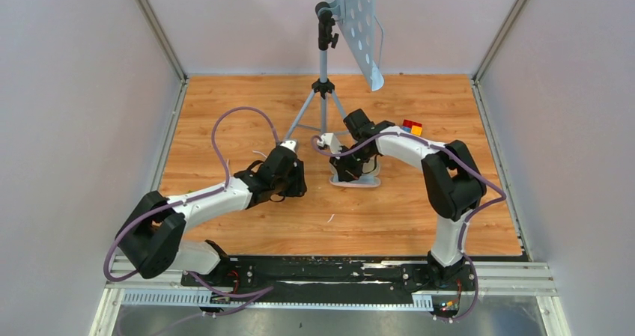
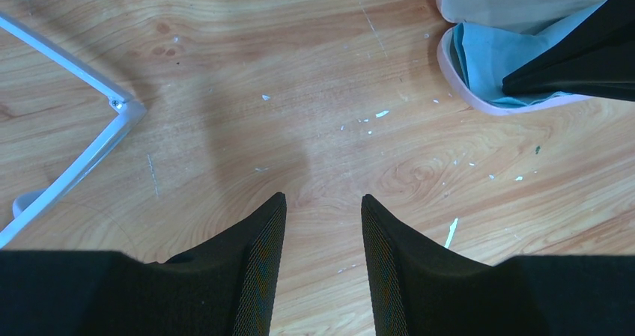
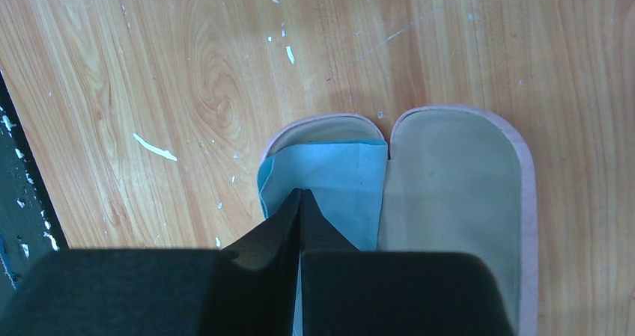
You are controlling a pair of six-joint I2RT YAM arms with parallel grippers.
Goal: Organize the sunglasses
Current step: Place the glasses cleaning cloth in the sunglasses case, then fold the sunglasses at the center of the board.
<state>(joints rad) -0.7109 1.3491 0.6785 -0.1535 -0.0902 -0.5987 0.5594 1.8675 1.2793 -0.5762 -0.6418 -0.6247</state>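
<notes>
On the left, the left gripper is hovering over the wooden table with its jaws spread, gripping nothing. Further right, the pink case is lying open, with the blue cloth sitting in one half. The right gripper, fingers pressed together, is pushing down into that cloth. The sunglasses are showing in no view; possibly they are lying beneath the cloth. Pressing gently at the cloth's centre should be tucking it flat, clear of the hinge.
</notes>
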